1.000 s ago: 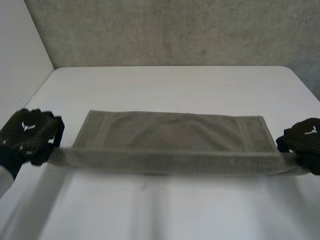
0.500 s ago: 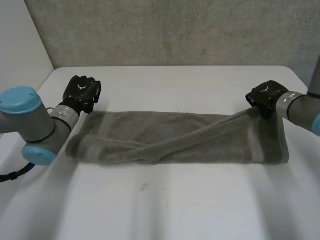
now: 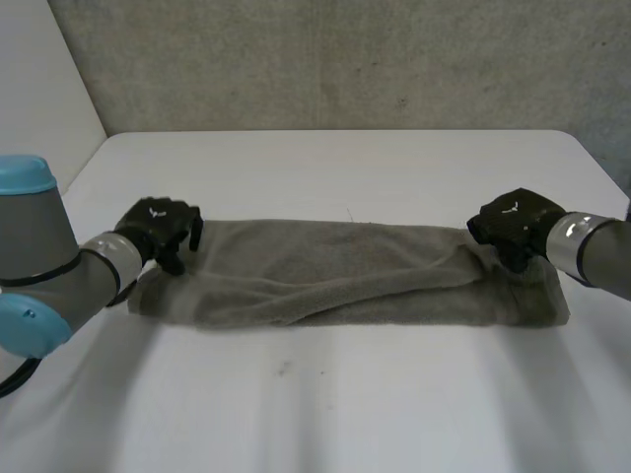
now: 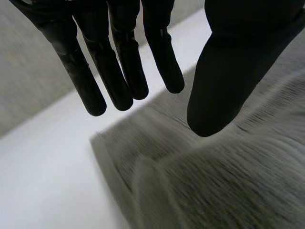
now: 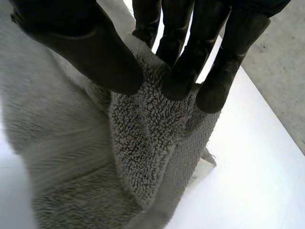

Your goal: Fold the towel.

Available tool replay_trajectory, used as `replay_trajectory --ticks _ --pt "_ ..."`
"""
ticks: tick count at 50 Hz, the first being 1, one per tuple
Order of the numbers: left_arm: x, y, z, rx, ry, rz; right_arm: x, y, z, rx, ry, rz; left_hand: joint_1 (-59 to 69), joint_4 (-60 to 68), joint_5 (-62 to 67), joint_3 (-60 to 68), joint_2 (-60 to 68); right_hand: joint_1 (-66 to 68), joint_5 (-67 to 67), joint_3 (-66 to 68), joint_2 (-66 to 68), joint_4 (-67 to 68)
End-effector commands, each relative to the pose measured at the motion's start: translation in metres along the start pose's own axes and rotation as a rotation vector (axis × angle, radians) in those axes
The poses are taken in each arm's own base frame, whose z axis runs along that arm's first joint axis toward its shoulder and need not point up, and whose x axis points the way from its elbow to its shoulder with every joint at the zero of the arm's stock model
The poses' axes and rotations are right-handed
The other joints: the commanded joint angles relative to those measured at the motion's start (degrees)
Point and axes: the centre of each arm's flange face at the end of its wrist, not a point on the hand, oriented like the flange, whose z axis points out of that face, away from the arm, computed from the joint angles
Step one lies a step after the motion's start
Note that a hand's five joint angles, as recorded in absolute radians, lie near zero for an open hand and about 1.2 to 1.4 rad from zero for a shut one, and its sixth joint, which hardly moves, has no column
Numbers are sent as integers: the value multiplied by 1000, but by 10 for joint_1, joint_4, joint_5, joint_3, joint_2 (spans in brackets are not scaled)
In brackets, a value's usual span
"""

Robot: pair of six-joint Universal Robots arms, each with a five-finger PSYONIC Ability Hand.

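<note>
Your left hand point(image 3: 158, 228) is hanging open over the towel's point(image 3: 335, 276) left end, fingers straight and apart from the thumb, seemingly not touching it. Your right hand point(image 3: 513, 223) is pinching a raised fold at the right end. The towel is lying folded lengthwise across the table point(image 3: 345, 168).

White table point(image 3: 325, 414) lies open around the towel point(image 3: 345, 271).

We log: towel point(image 3: 345, 271) drab grey-green, plain terry; table point(image 3: 345, 404) white; left hand point(image 3: 158, 229) and right hand point(image 3: 515, 223) black, each with white mark; left arm point(image 3: 44, 251) grey, light-blue caps point(image 3: 25, 175); wall point(image 3: 345, 59) mottled grey.
</note>
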Motion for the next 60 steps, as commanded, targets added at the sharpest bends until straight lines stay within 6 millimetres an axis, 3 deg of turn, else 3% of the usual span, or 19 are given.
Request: replay_trajectory --ticks 1,14,24,39,46,49,53,60 --pt "6 16 1 -19 6 -5 -15 2 -23 0 -22 3 48 50 50 50 50 34 23 33 36 32" --pt "11 35 6 22 -19 7 -40 20 -35 -51 -81 -55 43 45 45 45 45 34 23 33 36 32" --pt "11 36 8 22 -18 24 -44 23 -35 -61 -96 -53 30 32 32 31 32 34 23 33 36 32" --pt "11 52 30 -3 -10 105 -46 27 -34 -70 -106 -67 23 25 25 25 25 34 23 33 36 32" --pt "10 48 29 7 -12 100 -47 29 -34 -77 -110 -71 -105 -103 -103 -103 -103 34 23 33 36 32" --pt "9 44 26 13 -17 101 -48 29 -33 -79 -112 -70 -317 -315 -316 -316 -315 34 23 33 36 32" --pt "5 28 18 51 -34 109 -48 29 -33 -79 -112 -70 -319 -317 -317 -317 -316 34 23 33 36 32" --pt "4 26 18 59 -37 114 -47 30 -33 -81 -111 -68 -260 -258 -258 -258 -258 34 23 33 36 32"
